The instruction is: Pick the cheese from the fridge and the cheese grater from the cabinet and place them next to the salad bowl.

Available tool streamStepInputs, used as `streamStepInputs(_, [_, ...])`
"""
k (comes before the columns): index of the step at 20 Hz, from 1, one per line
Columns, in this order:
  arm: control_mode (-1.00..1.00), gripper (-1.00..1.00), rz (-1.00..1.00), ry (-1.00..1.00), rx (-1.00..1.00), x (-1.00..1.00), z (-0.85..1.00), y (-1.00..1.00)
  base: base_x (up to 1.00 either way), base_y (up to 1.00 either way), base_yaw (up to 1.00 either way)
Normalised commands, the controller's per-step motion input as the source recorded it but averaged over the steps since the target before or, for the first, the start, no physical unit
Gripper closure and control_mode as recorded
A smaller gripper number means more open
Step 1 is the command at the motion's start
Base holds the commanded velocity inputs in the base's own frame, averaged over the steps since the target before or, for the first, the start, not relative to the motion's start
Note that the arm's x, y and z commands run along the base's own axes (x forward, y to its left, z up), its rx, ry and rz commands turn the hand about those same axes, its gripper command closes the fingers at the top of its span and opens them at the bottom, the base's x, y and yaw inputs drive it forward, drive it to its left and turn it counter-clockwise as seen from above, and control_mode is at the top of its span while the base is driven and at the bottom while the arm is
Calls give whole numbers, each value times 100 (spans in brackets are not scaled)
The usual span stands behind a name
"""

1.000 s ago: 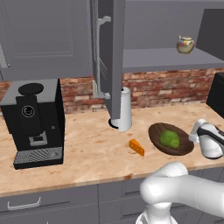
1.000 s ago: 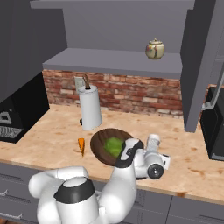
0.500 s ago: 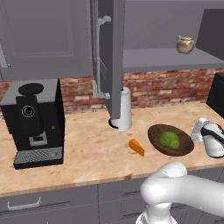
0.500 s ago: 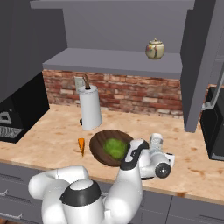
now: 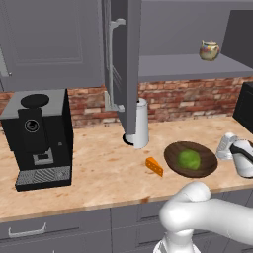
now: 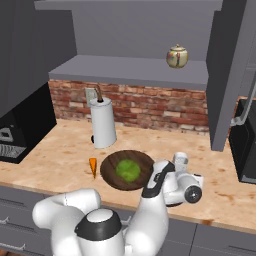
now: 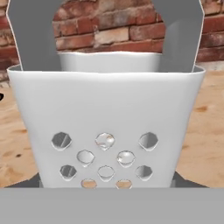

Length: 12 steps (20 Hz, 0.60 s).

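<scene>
Arm low over counter, gripper (image 6: 181, 172) clamped around cheese grater (image 7: 107, 127) beside salad bowl (image 6: 109, 172).

A home kitchen, made by a computer

A long speckled tan counter (image 5: 99, 168) runs under a red brick wall (image 5: 188, 99); grey drawers (image 5: 54, 230) sit below it and a grey wall cabinet (image 5: 44, 44) hangs above; a black coffee machine (image 5: 39, 136) stands on the counter, with a white cylinder (image 6: 102, 122) near a dark brown salad bowl (image 5: 190, 159) and a small wedge of cheese (image 5: 154, 166); a little gold teapot (image 6: 177, 56) rests on the shelf (image 6: 125, 70).
</scene>
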Motion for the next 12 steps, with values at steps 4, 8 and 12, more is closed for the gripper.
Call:
streamStepInputs(4, [-100, 100, 4, 0, 0, 10, -25, 9, 0, 0, 0])
streamStepInputs(8, [-100, 100, 4, 0, 0, 4, -39, 7, 0, 0, 0])
streamStepInputs(12, [-100, 100, 1, 0, 0, -13, -45, 18, 0, 0, 0])
